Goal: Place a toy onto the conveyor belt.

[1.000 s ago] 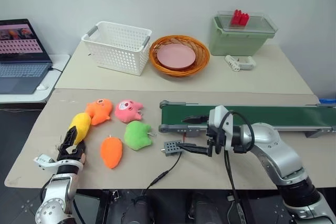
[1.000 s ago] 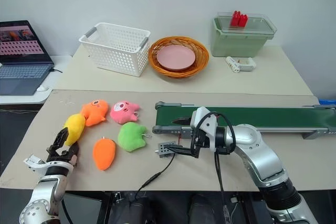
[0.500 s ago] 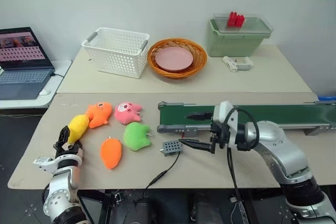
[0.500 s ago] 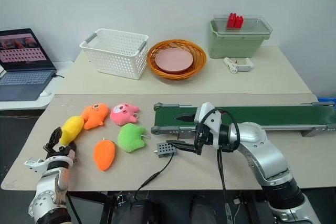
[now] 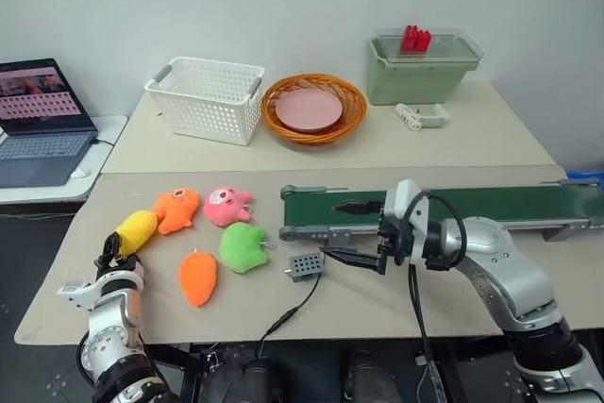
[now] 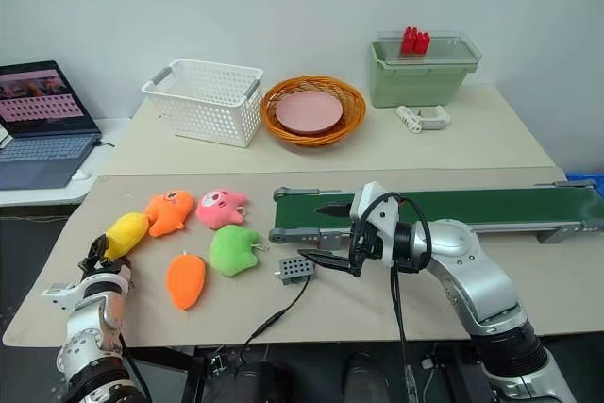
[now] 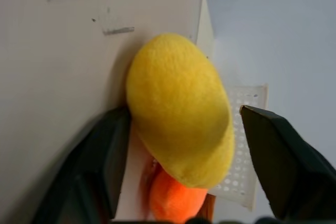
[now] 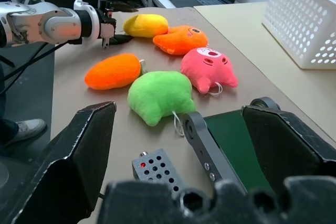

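While the left gripper [image 5: 111, 250] straddles the yellow toy [image 5: 138, 230] on the table [image 5: 396, 294], its fingers stand apart around it, one touching. The right gripper [image 5: 350, 233] hangs open beside the conveyor belt [image 5: 500, 206].

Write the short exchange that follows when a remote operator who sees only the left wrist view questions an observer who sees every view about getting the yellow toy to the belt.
Operator: My view has the yellow toy between the fingers of the left end effector. Where is the conveyor belt?
Observer: The conveyor belt lies on the same table to the robot's right of the toy, beyond the other plush toys.
Operator: What is the other arm doing?
Observer: The right end effector hovers open and empty at the belt's left end.
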Robot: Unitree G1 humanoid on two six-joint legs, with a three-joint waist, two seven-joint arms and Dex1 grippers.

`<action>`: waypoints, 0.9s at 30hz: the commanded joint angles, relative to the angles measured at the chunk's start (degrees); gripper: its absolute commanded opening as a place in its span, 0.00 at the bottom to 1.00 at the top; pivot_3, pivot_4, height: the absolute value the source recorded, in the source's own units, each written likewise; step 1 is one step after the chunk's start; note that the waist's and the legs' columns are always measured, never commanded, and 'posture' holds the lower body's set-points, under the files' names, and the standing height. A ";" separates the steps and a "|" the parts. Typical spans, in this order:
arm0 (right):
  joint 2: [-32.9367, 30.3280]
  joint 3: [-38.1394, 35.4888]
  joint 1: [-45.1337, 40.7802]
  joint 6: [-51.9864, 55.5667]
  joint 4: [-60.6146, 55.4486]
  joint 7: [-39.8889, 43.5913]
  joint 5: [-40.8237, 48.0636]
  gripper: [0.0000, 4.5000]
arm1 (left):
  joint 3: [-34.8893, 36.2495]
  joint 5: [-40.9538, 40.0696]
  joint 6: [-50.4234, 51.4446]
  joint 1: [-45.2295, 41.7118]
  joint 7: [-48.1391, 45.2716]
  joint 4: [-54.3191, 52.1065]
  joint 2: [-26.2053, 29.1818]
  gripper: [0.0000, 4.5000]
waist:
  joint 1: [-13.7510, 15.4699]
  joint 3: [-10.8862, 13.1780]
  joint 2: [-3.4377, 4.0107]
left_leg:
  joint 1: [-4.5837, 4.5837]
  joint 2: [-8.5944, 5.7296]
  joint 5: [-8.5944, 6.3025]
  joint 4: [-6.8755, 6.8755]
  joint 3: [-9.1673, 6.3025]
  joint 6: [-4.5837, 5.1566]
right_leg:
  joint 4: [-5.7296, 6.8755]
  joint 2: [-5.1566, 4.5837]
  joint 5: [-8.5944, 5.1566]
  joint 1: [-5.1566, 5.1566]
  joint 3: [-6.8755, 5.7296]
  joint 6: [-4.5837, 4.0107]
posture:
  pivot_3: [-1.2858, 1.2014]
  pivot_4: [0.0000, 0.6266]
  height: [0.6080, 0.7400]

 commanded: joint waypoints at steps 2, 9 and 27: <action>0.23 -2.25 -0.81 -0.74 -1.86 -0.63 0.69 1.00 | 1.87 0.94 -0.93 0.84 0.67 3.43 0.43 0.31 | -0.11 0.01 -0.02 | 0.00 -0.06 0.05 -0.17 0.00 0.09 | -0.04 -0.04 -0.05 -0.05 0.02 0.08 | 0.52 0.24 1.00; 0.07 -1.91 -0.54 -1.04 -1.44 -0.54 0.19 1.00 | 1.60 2.94 -2.22 1.00 -0.22 2.16 0.77 0.01 | 0.05 -0.02 0.03 | 0.14 0.09 0.40 -0.67 -0.13 -0.18 | 0.03 0.18 -0.25 -0.10 -0.07 -0.21 | 0.52 0.24 1.00; 1.23 -0.61 -2.00 -3.10 2.87 1.13 -2.36 1.00 | -15.97 18.17 -0.45 -5.85 10.02 -35.94 11.28 0.01 | 1.28 0.82 -1.82 | -1.09 -0.14 0.55 -0.48 -0.25 -0.36 | -0.49 0.06 0.27 -0.76 -0.17 -0.47 | 0.52 0.24 1.00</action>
